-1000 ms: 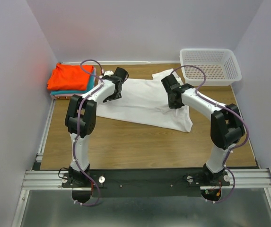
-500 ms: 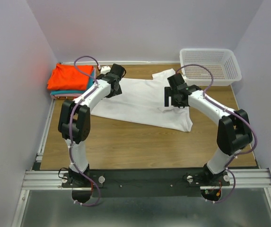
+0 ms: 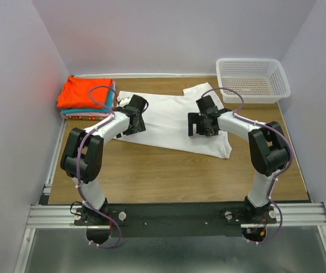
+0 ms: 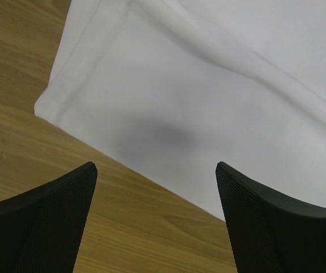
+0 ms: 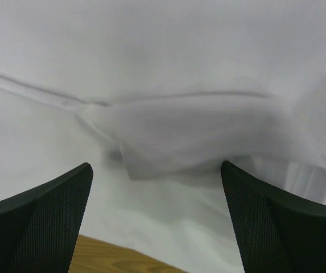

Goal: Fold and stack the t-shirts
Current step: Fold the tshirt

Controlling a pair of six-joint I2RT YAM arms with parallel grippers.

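A plain white t-shirt point(image 3: 171, 114) lies spread flat across the middle of the table. Over its left hem my left gripper point(image 3: 133, 119) is open; in the left wrist view the hem corner point(image 4: 77, 96) lies on wood ahead of the gripper point(image 4: 156, 168), which holds nothing. My right gripper point(image 3: 199, 125) is open above the shirt's right part. Its wrist view shows a folded-over flap of white cloth point(image 5: 168, 136) just beyond the empty gripper point(image 5: 156, 166). Folded t-shirts are stacked at the far left, orange-red point(image 3: 85, 92) on top and teal point(image 3: 89, 110) below.
A white plastic mesh basket point(image 3: 254, 78) stands at the far right corner. Bare wooden table point(image 3: 168, 176) runs from the shirt to the arm bases. Grey walls close in the left, back and right sides.
Both grippers have opened wider, and the right one has let go of the white shirt. Both have drawn back toward the near side, the right one also shifting left. The shirt now lies flatter.
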